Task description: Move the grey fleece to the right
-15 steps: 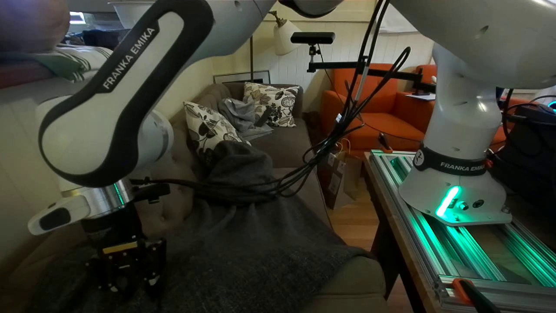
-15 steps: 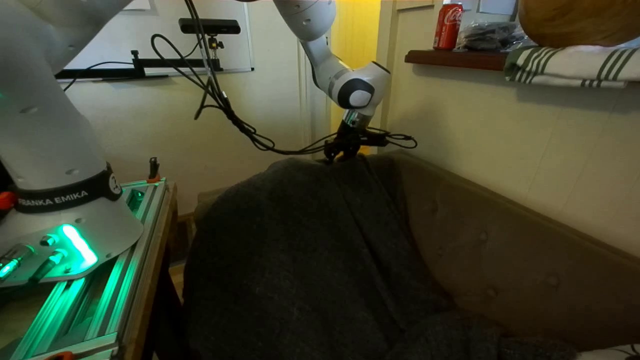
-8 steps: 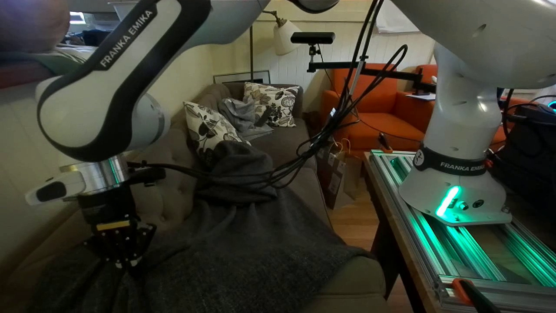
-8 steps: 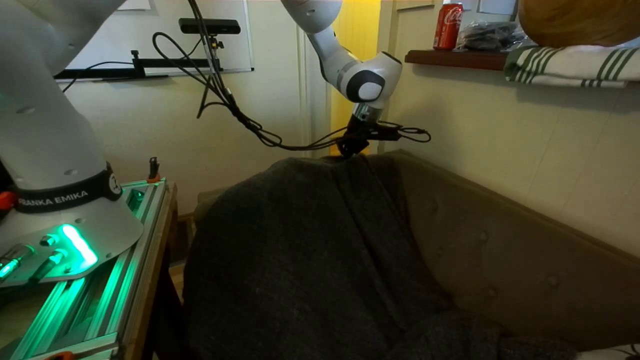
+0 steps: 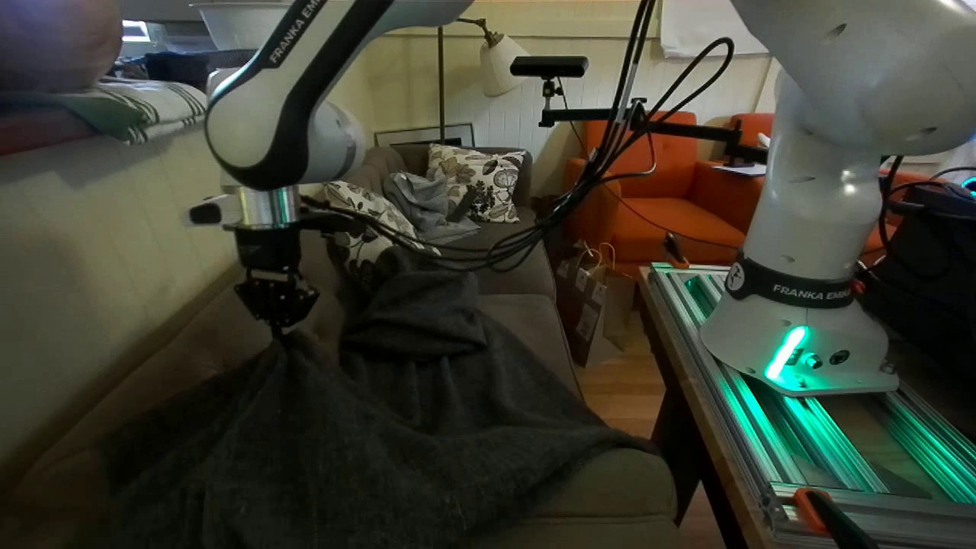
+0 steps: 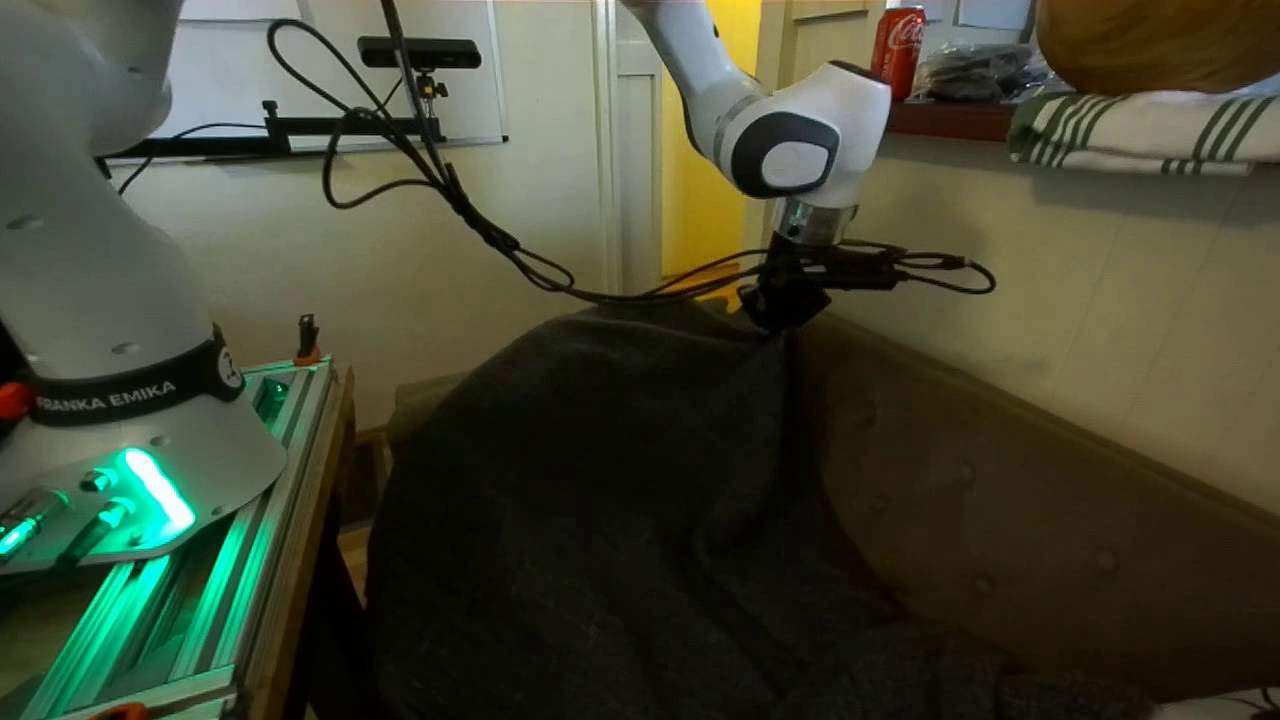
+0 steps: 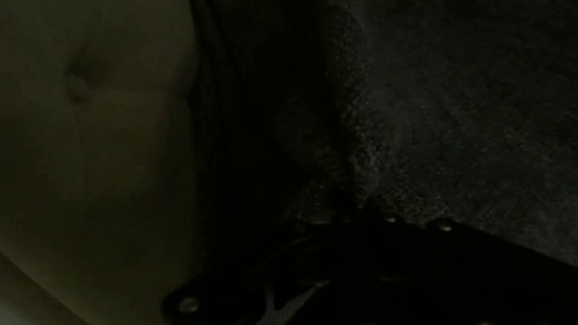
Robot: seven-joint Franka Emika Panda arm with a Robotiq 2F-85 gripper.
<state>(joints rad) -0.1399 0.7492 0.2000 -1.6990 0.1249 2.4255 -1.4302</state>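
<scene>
The grey fleece (image 5: 381, 450) is a dark charcoal blanket spread over the sofa seat and near arm; it also shows in an exterior view (image 6: 600, 500). My gripper (image 5: 280, 329) is shut on a pinch of the fleece and holds it up in a peak, with folds running down from the fingertips. In an exterior view the gripper (image 6: 775, 325) is beside the sofa back with the cloth hanging under it. In the dark wrist view, the fingertips (image 7: 359, 216) meet at the fleece (image 7: 460, 117). The pinched cloth between the fingers is too dark to make out.
The tufted sofa back (image 6: 1000, 500) runs along the wall beside the gripper. Patterned cushions (image 5: 484, 183) and a light grey cloth (image 5: 427, 202) lie at the sofa's far end. A shelf (image 6: 950, 120) holds a red can (image 6: 897, 50) and a striped towel (image 6: 1140, 130). Cables (image 5: 526, 240) hang from the arm.
The gripper was open on the fleece, then shut on it. It has since risen and moved right in both exterior views, pulling the fleece up into a peak.
</scene>
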